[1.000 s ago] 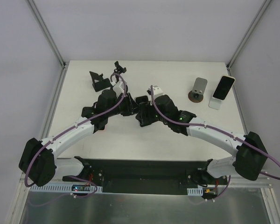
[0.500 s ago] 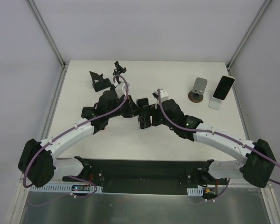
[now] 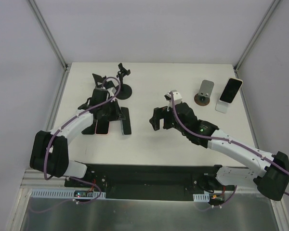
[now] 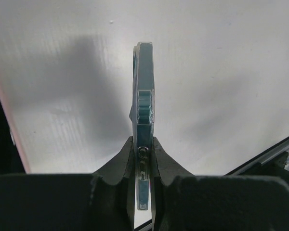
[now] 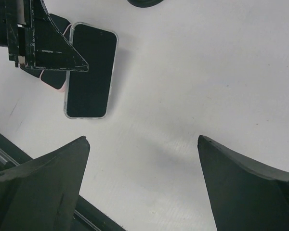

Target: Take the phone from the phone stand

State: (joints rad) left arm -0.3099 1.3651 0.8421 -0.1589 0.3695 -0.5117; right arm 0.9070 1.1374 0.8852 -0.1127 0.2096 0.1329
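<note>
As the two arms part after meeting at mid-surface a second ago, the left arm [image 3: 72,126] has swung toward the left edge, carrying the clear-cased phone [image 5: 89,70]. The left jaws are clamped narrow on the handset's thin body, seen edge-on from the left wrist. The right arm [image 3: 231,144] has drawn back toward the middle of the surface [image 3: 149,77], and the right jaws are spread wide, holding nothing. The phone sits in neither the black folding stand [image 3: 100,83] near the far left corner nor the clamp stand [image 3: 125,91] beside it. The removal therefore looks done in all but the setting-down. The handset shows a dark, unlit screen inside a clear bumper, with its long side running from far edge to near edge. Whether it rests on the surface or hangs just above cannot be told. A pink-edged phone [image 3: 102,129] lies just beside it on the left-edge side, partly under the left jaws.
</note>
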